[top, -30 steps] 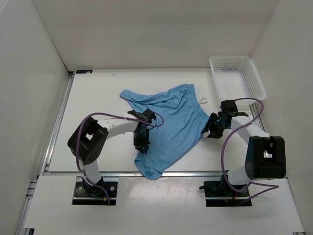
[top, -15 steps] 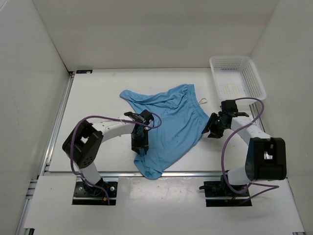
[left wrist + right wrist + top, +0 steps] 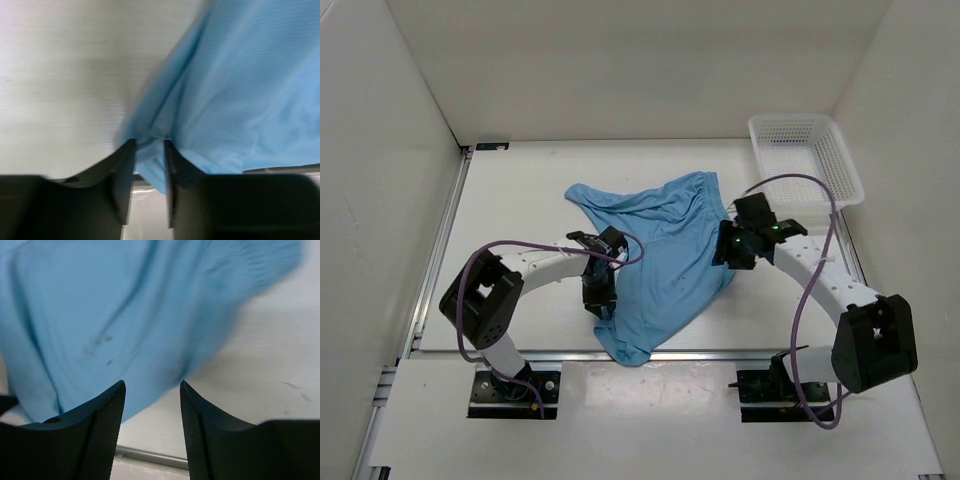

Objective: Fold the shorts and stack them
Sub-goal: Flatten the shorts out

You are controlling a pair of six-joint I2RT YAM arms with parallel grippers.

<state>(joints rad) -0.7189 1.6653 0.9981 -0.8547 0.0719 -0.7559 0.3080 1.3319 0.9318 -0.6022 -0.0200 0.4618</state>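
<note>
**Shorts [image 3: 660,250] on worktop [image 3: 520,200]: left fingers [image 3: 600,303] closing, right fingers [image 3: 728,252] apart**

Top external view. The shorts lie spread and wrinkled at the middle of the worktop. One leg points to the far left. The gathered waistband [image 3: 713,192] faces the far right. The nearest corner of the fabric reaches the near edge of the worktop. The left fingers sit on the left border of the fabric, in its near half. The right fingers are at the right border of the fabric, just below the waistband. A white mesh basket [image 3: 807,160] stands in the far right corner, apart from the shorts.

Left wrist view. The two dark left fingers [image 3: 126,162] stand close together. A fold of the blue fabric lies between their tips. From that fold the shorts [image 3: 240,90] spread up and to the right. Bare worktop fills the left of the view.

Right wrist view. This view is partly blurred. The right fingers [image 3: 107,412] stand apart with nothing between them. The shorts [image 3: 100,305] fill the upper left. Their border runs on a slant past the gap between the fingertips. Bare worktop shows to the right. Whether the fingertips touch the fabric cannot be told.
</note>
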